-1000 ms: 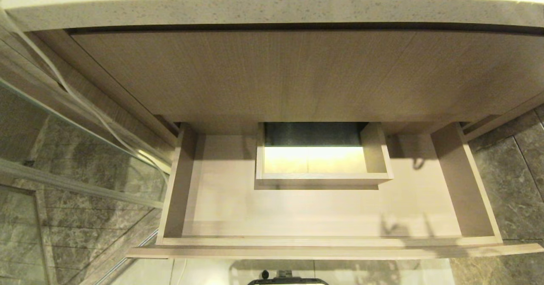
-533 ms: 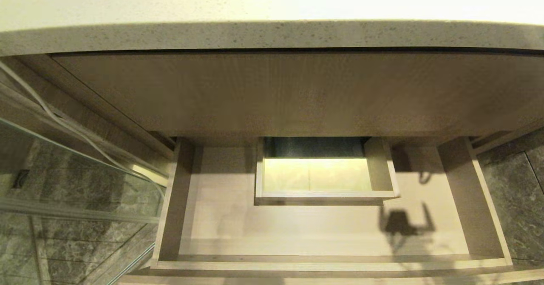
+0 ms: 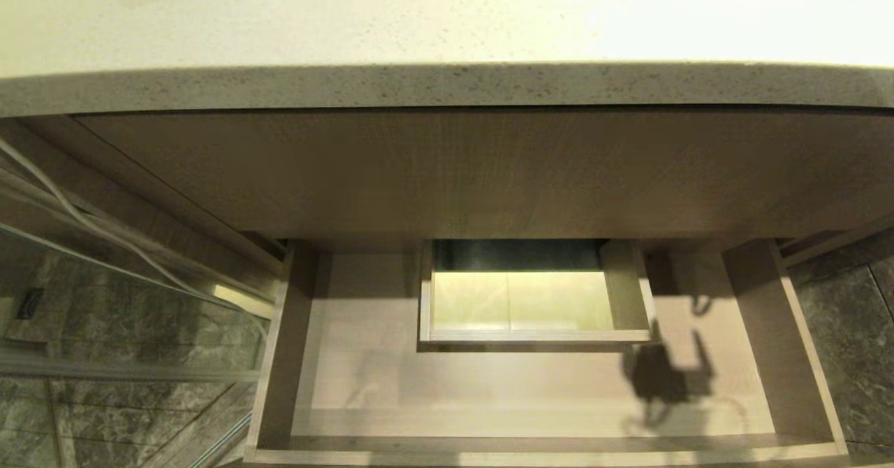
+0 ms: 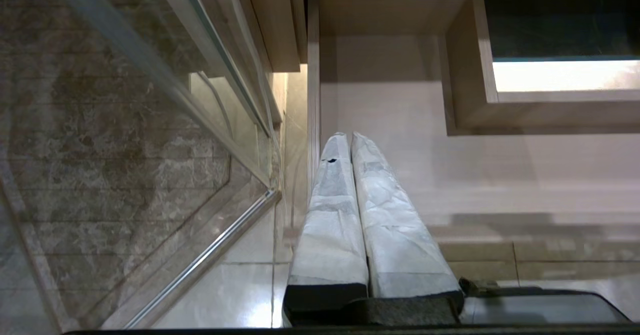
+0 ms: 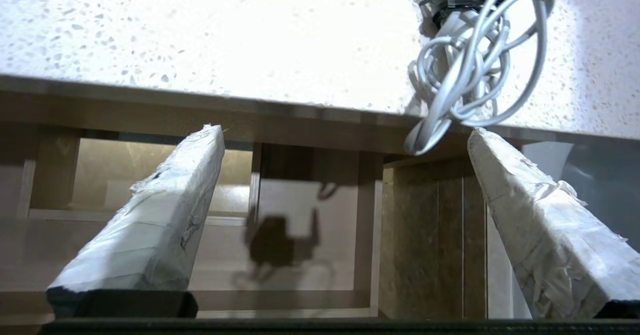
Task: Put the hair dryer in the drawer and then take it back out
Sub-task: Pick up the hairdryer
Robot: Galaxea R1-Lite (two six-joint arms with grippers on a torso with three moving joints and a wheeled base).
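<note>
The white hair dryer itself is in no view; only a bundled white cord (image 5: 465,75), tied with a dark strap, lies on the speckled pale stone desk (image 5: 225,35), near its edge, so the dryer is probably up there beyond it. The wide, shallow light wood-grain drawer (image 3: 789,356) stands pulled out below, holding nothing but its boxed cut-out (image 3: 531,335).

The right pincer (image 5: 345,215) is spread wide with nothing between its jaws. It should rise over the desk edge, clear of the cord, and grasp the barrel.

The left pincer (image 4: 350,195) hangs pressed together beside the drawer's left wall.
</note>
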